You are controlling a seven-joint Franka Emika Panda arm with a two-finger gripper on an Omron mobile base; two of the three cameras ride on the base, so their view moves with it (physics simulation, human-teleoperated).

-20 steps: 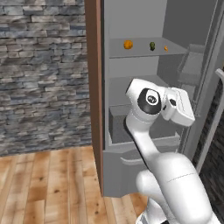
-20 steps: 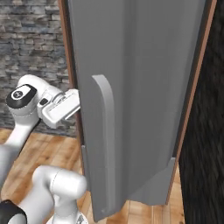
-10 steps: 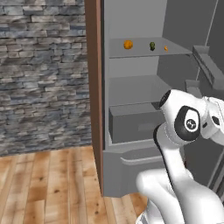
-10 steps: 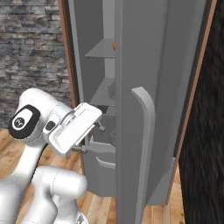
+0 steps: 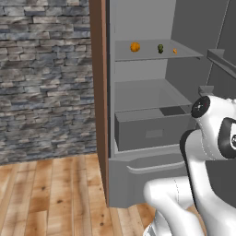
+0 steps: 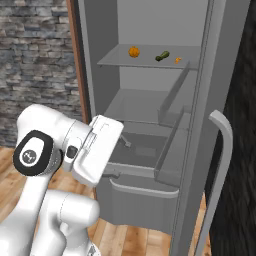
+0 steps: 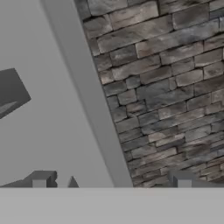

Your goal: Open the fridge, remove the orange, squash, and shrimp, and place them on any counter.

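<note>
The fridge [image 5: 138, 152] stands open, and its door [image 6: 200, 150] with the pale bar handle [image 6: 223, 165] is swung wide to the right. On the upper shelf [image 6: 120, 61] lie the round orange [image 6: 133, 51] [image 5: 134, 47], the dark green squash [image 6: 162, 55] [image 5: 160, 48] and the tiny shrimp [image 6: 178, 60] [image 5: 174, 51], in a row. My gripper [image 6: 119, 159] [image 7: 111, 181] hangs open and empty at drawer height, well below that shelf, in front of the fridge opening. The counter is out of view.
A grey drawer [image 5: 152, 129] sits under the bare middle shelf [image 5: 147, 94]. A brown wooden panel [image 5: 98, 101] lines the fridge's left side, with a stone wall [image 5: 46, 78] beyond it. Wooden floor [image 5: 50, 193] lies in front.
The fridge door has swung from about half open to wide open. My hand, inside the door's free edge a second ago, has moved right with the door and now faces its inner side.
</note>
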